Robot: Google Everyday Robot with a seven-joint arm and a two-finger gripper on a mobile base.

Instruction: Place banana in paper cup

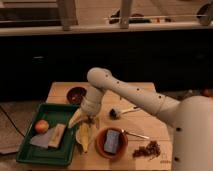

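Note:
The banana [83, 136] lies on the wooden table [145, 125], along the right edge of the green tray [30, 154]. It is yellow with a paler cream part at its upper end. My gripper [86, 119] hangs at a slant from the white arm [125, 92] and is at the banana's upper end. I cannot tell whether it touches the banana. A small white paper cup shows just left of the banana.
The green tray holds a round orange-red fruit [41, 126], and a scraper with a grey blade and a tan handle. A dark brown bowl [76, 94] sits at the back left. An orange-brown bowl [111, 142] holds a blue item. Dark clustered bits [146, 150] and a spoon [120, 112] lie on the right.

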